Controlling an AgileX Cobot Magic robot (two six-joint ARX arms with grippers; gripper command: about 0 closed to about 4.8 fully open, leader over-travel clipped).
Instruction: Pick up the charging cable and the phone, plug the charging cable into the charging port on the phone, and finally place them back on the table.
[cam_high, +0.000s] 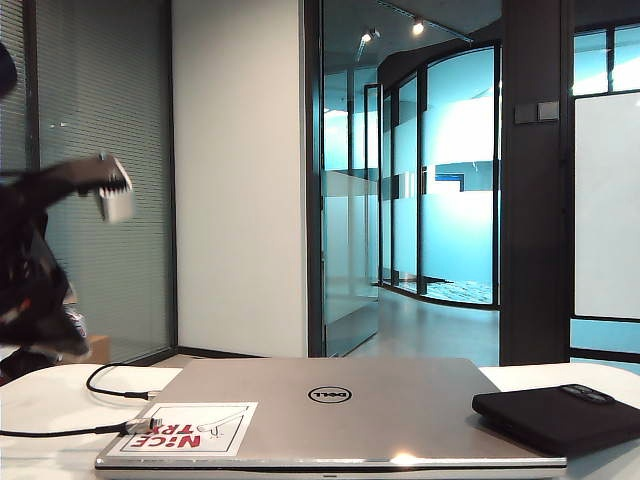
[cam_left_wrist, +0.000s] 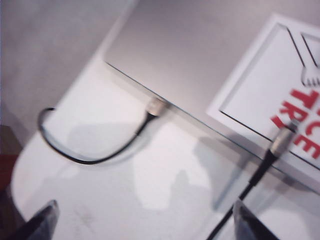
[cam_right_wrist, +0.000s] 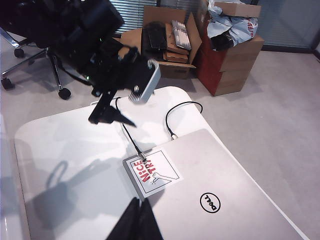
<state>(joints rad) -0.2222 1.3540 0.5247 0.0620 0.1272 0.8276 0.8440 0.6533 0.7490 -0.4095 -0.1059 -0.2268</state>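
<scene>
Two claws: the left claw, spread wide, hangs above the thin black charging cable near the white surface edge. The right claw, pressed together, is held high, clear of the silver laptop.

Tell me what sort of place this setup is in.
Most likely an office: glass partition walls line a corridor, a wheeled office chair stands nearby, and cardboard boxes sit on the floor beyond the white table.

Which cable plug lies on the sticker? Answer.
The plug on the straighter stretch: it lies on the laptop's sticker; the looped end's plug stops at the laptop's edge. Open left gripper hovers above; shut right gripper is held up clear of the laptop.
</scene>
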